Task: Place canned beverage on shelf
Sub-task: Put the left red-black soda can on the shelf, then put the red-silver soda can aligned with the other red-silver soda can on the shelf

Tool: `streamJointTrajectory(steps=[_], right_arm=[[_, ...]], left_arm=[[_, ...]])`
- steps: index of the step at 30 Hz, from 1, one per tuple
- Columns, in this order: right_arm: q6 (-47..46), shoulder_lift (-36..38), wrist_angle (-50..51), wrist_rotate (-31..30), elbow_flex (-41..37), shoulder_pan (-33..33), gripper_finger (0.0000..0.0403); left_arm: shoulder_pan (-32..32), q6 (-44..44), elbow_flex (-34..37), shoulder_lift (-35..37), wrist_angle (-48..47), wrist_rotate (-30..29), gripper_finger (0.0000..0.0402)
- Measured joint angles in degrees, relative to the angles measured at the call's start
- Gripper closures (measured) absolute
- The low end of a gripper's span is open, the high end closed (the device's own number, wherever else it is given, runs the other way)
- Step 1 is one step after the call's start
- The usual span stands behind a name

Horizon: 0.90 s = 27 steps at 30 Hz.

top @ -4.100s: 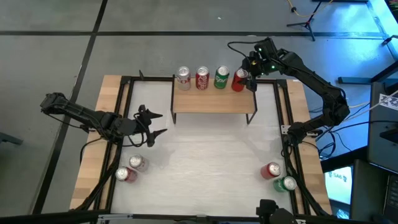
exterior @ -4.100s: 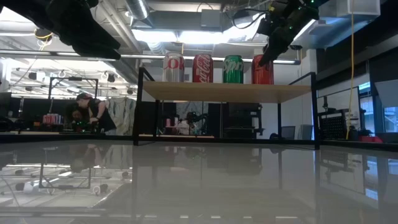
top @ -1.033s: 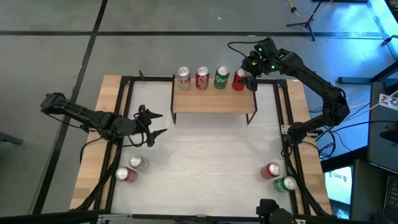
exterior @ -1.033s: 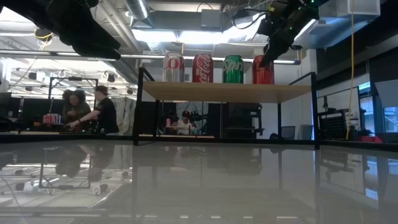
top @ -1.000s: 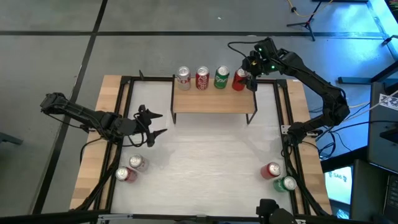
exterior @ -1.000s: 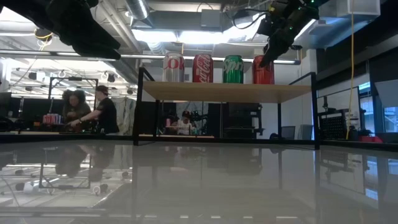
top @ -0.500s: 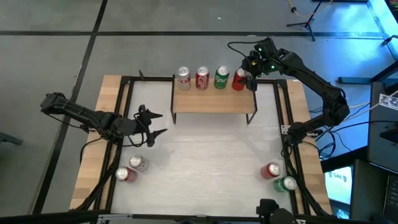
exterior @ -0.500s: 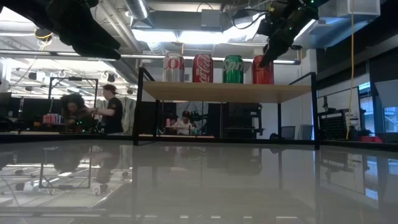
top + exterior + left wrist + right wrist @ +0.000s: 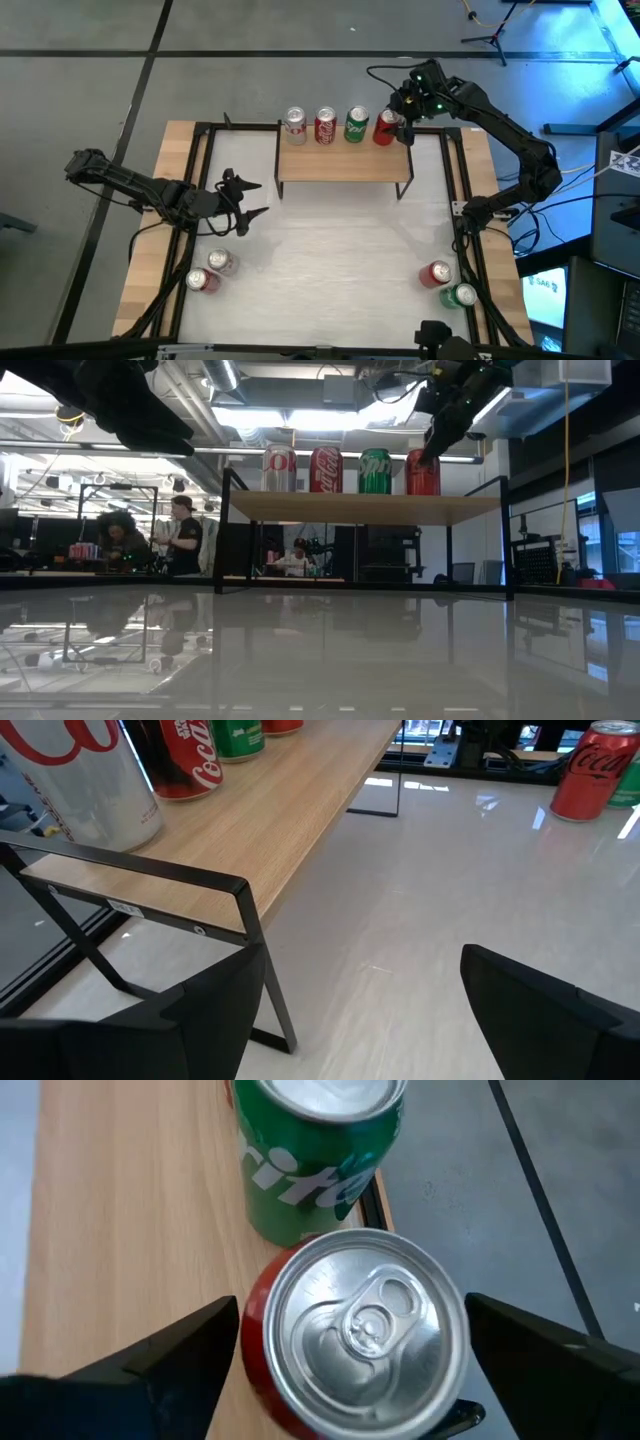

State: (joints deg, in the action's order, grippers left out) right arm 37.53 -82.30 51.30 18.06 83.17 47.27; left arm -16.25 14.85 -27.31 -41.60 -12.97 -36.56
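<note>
Near edge of the bench [image 9: 320,270]: spare cans left and right, left hand [image 9: 243,200] parked open above them. Far back, right hand [image 9: 350,1342] stands open around the red cola can [image 9: 352,1335], now upright at the shelf's [image 9: 345,165] right end beside the Sprite can [image 9: 315,1150]. Release step, I judge; next, lift clear without tipping it.

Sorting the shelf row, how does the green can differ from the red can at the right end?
The green can is green with white lettering; the end red can is red. The red can sits between the open right end effector fingers; the green can stands free. Both stand upright on the shelf.
</note>
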Motion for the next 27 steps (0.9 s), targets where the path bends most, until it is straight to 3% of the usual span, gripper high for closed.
streamJointTrajectory(steps=[15,20,24,27], right_arm=[[-2.38,0.02,15.04,0.40,16.52,-0.04,0.0020],[-4.93,0.50,19.40,8.86,21.66,-0.04,0.0020],[-4.99,2.58,20.98,18.77,21.36,-1.50,0.0019],[-6.14,4.23,21.05,21.75,20.48,-4.75,0.0019]], left_arm=[[0.00,0.00,0.00,0.00,0.02,0.00,0.0076],[0.00,0.00,0.00,0.00,0.01,0.00,0.0076],[-0.02,-0.01,0.00,0.00,0.01,0.00,0.0076],[-0.02,0.00,0.00,0.00,0.00,0.00,0.0076]])
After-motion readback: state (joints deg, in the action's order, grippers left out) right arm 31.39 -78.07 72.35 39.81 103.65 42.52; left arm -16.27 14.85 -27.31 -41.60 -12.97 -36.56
